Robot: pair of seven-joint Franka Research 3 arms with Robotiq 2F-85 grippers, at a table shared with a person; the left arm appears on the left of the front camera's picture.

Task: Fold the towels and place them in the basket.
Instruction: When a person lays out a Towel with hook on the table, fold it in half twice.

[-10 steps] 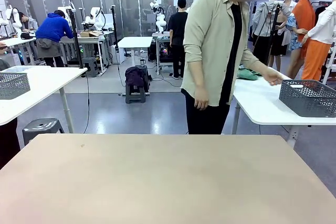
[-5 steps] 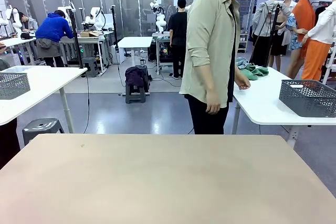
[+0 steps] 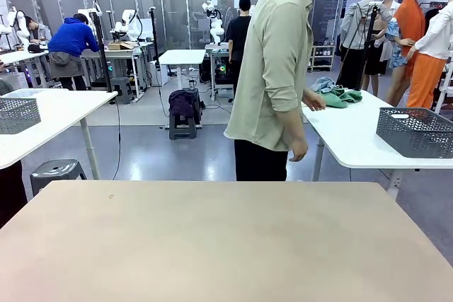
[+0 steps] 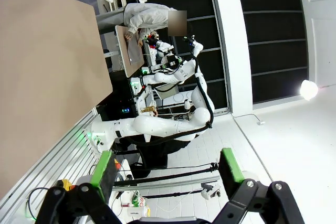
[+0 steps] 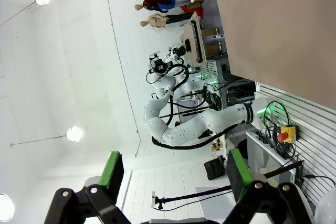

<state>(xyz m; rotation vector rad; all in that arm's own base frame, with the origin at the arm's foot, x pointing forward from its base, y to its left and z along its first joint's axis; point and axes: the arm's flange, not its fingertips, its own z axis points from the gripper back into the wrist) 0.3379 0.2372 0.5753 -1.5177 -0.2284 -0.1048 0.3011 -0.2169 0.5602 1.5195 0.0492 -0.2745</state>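
Note:
A pale blue-grey towel lies bunched with green cloths on a white side table at the right, beyond my tan table. The dark grey lattice basket stands on that same white table, nearer the right edge. A person in a beige shirt stands at the far side, one hand by the cloth pile. My left gripper is open with nothing between its green-padded fingers, aimed off the tan table's side. My right gripper is likewise open, holding nothing.
Another grey basket sits on a white table at the far left, with a metal stool under it. In each wrist view the other white arm stands folded beside the tan table edge.
The person has turned side-on toward the white side table, and the hand has drawn back from near the basket to the cloth pile. Both grippers have stayed open.

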